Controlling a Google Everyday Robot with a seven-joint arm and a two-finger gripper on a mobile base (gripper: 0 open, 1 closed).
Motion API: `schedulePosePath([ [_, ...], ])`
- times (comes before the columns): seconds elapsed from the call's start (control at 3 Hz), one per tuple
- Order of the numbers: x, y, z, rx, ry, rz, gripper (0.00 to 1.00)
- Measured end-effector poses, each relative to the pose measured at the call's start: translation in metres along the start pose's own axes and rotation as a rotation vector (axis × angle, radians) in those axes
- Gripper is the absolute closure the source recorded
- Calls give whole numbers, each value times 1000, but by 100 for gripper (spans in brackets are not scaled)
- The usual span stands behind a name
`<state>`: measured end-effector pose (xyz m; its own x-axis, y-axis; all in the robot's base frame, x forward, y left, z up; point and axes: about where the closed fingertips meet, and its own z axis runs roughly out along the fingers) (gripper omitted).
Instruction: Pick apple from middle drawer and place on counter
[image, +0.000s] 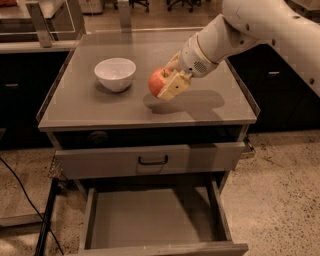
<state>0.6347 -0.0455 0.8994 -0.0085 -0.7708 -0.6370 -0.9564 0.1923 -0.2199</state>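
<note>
The red apple with yellowish patches is held in my gripper, whose tan fingers are shut on it. It hangs a little above the middle of the grey counter, casting a shadow on the top just below and to the right. My white arm reaches in from the upper right. The middle drawer is pulled out at the bottom of the view, its flat grey floor bare.
A white bowl stands on the counter to the left of the apple. A closed drawer front with a small black handle lies under the counter. Dark cabinets flank both sides. A black cable runs on the speckled floor at left.
</note>
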Motion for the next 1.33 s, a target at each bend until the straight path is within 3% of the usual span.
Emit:
schedulePosePath([
  [0.33, 0, 0, 0, 0, 0, 0, 100],
  [1.33, 24, 11, 16, -156, 135, 167, 100],
])
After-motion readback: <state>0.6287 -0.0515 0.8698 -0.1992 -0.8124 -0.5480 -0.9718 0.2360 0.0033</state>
